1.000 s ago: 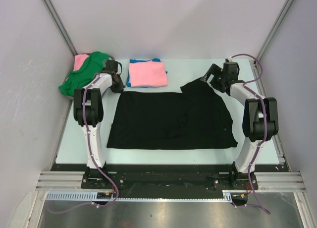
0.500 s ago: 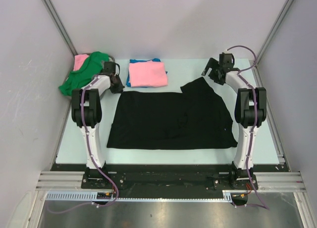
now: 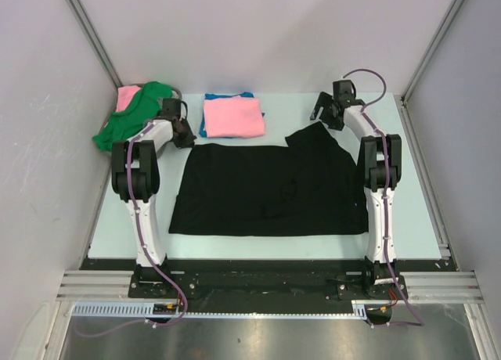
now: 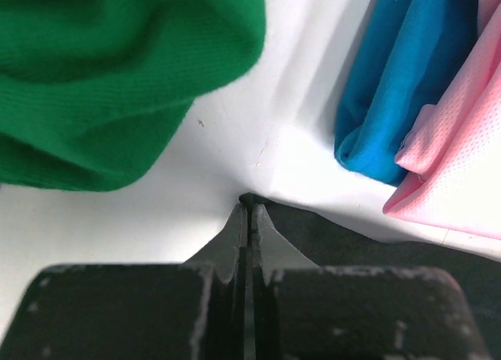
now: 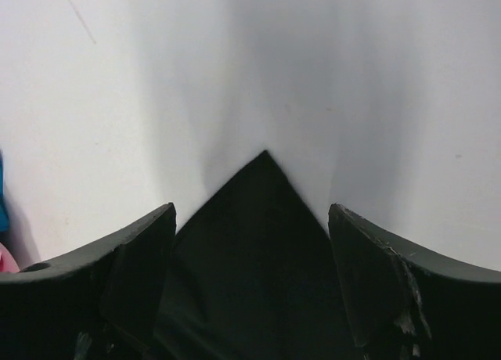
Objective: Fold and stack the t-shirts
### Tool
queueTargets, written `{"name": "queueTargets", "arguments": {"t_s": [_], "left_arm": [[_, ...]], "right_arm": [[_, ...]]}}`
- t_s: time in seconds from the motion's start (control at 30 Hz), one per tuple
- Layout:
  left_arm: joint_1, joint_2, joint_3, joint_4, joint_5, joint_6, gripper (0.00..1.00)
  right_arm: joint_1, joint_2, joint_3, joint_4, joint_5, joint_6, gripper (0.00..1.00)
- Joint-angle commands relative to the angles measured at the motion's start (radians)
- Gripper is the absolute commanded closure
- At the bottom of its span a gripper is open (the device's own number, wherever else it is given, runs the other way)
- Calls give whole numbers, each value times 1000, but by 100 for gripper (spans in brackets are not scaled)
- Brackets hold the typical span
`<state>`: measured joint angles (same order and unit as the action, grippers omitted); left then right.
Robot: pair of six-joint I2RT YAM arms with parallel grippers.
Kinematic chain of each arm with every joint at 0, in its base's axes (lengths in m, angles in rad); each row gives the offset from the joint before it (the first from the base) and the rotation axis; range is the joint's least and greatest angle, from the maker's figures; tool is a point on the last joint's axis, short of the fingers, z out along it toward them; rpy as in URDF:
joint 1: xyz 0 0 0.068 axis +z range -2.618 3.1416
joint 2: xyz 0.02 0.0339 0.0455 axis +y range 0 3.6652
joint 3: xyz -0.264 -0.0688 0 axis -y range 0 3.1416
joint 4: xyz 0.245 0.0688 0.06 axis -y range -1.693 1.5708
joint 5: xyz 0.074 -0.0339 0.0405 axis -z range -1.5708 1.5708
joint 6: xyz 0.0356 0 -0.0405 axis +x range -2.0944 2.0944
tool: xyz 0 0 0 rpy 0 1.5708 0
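The large black t-shirt [image 3: 266, 189] lies spread flat mid-table. My left gripper [image 3: 185, 133] is at its far left corner, and in the left wrist view the gripper [image 4: 249, 207] is shut on a tip of the black cloth [image 4: 376, 250]. My right gripper [image 3: 322, 113] is open over the shirt's far right sleeve. In the right wrist view the black corner [image 5: 262, 243] points out between the spread fingers [image 5: 141, 254] of the gripper [image 5: 252, 211]. A folded pink t-shirt [image 3: 233, 116] lies on a blue one [image 3: 205, 127] at the back.
A crumpled green t-shirt [image 3: 133, 113] lies on another pink one [image 3: 126, 96] in the back left corner, close to my left gripper; it also shows in the left wrist view [image 4: 117, 78], with blue [image 4: 407, 78] and pink [image 4: 462, 164] cloth to the right. Walls enclose the table.
My right arm has stretched further back and left, so its gripper now sits at the sleeve's far tip. The left gripper has barely moved.
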<state>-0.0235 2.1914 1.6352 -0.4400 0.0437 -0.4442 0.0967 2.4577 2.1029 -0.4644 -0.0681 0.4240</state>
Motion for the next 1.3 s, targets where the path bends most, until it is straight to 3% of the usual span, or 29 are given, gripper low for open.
{"name": "queueTargets", "arguments": {"t_s": [0.0,0.23,0.37,0.43,0.57,0.63,0.83,0.97,1.27], "left_arm": [[7,-32,-35,-34,21,-5,100],[14,-38,-41,-31,30,-10,100],[19,-39,-49,-25,41,-13,100],[20,-41,-51,-22,44,-14,100],[20,-47,-57,-17,48,-16,100],[20,-50,-60,-11,54,-17,100],[20,-71,-61,0,96,-19,100],[20,-108,-84,49,179,-2,100],[56,-251,-176,58,182,-8,100]], "right_arm": [[34,35,60,-59,-6,-25,19],[43,58,58,-85,4,-36,39],[40,73,60,-103,16,-31,62],[38,76,62,-108,24,-33,68],[31,86,68,-108,45,-33,94],[29,92,80,-106,62,-34,100],[8,31,63,-74,67,-45,100],[0,-103,-94,18,65,-51,100],[-6,-391,-397,147,-2,-22,100]]}}
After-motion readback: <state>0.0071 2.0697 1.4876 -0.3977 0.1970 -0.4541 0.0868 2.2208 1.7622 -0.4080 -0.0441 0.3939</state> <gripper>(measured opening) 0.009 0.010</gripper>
